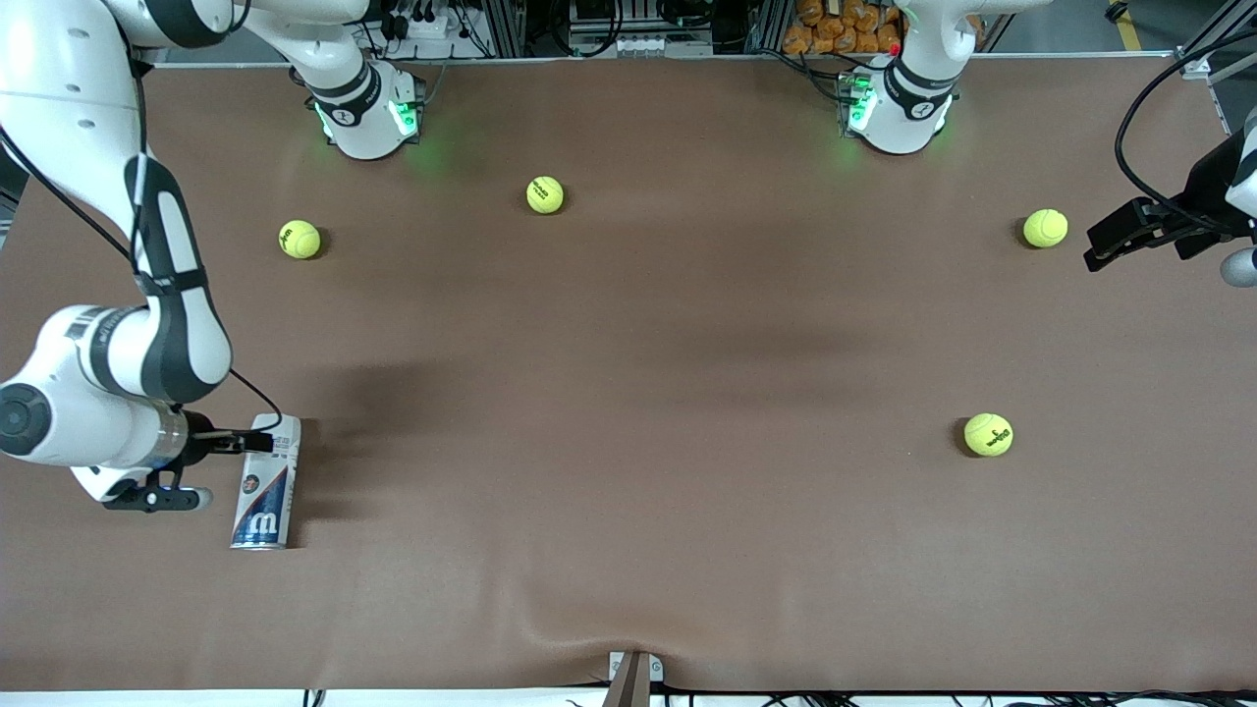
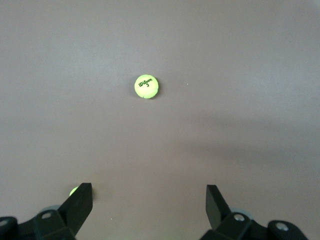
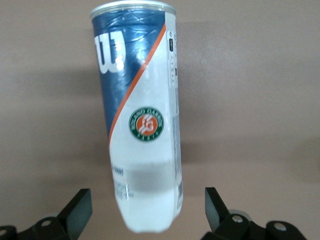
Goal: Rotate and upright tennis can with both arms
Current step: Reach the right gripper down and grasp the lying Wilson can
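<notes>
Can: tennis can (image 1: 266, 485) lies on its side on the brown surface (image 1: 628, 491) at the right arm's end, near the front-camera edge, silver-rimmed end w/ the "W" pointing toward that camera, white end pointing toward the bases. Right end effector (image 3: 147, 212) is moving above the surface near the can's white end, fingers (image 3: 77, 207) spread wide, not yet on both sides of the can, so not gripping. Left end effector (image 2: 148, 205) hangs up in the air at the left arm's end of the surface, fingers (image 2: 80, 202) apart, holding nothing; that arm waits. Four tennis balls on the surface, well apart: one (image 1: 300, 239) and another (image 1: 545, 194) nearer the right arm's base, one (image 1: 1045, 228) just beside the left end effector, one (image 1: 988, 434) nearer the front camera; the left wrist view shows that one (image 2: 146, 86) w/ "Wilson 3" on it.
</notes>
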Available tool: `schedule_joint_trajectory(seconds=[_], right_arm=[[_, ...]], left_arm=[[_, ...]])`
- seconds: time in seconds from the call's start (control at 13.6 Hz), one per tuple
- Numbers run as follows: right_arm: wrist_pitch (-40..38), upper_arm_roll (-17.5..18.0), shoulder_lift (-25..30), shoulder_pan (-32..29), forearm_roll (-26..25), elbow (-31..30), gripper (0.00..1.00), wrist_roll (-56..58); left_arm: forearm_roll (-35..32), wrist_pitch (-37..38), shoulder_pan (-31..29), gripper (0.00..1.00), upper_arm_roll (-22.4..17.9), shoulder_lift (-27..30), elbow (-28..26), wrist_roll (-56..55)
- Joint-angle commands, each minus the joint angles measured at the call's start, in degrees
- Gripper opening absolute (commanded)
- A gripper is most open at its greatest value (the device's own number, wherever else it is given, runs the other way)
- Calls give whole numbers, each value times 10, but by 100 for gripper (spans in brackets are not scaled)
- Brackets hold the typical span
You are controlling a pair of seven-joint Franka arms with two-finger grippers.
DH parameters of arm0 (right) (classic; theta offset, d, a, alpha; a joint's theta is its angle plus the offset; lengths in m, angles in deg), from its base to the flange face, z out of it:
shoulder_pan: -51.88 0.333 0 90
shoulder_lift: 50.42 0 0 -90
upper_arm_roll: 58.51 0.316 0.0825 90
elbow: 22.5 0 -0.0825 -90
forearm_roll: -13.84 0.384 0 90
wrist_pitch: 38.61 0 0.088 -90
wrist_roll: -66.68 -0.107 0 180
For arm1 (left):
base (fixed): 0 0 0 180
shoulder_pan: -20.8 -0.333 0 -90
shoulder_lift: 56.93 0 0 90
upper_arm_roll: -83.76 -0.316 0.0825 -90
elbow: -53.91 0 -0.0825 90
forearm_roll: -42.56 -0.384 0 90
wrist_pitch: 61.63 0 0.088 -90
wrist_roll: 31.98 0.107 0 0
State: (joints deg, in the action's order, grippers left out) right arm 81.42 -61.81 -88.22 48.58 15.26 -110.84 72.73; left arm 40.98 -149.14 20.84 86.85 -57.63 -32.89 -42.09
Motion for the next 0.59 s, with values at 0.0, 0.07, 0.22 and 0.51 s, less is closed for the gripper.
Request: schedule_joint_trajectory(seconds=[0.0, 0.07, 0.22, 0.51], right_arm=[[18, 7, -24, -10, 10, 12, 100, 13], [25, 8, -31, -10, 11, 12, 100, 12], [34, 8, -42, -11, 31, 10, 100, 13], [43, 8, -58, -14, 39, 8, 100, 15]], left_arm=[[9, 9, -2, 100, 0, 6, 2, 0], [9, 9, -2, 100, 0, 5, 2, 1], [9, 9, -2, 100, 0, 6, 2, 1], [9, 9, -3, 100, 0, 6, 2, 1]])
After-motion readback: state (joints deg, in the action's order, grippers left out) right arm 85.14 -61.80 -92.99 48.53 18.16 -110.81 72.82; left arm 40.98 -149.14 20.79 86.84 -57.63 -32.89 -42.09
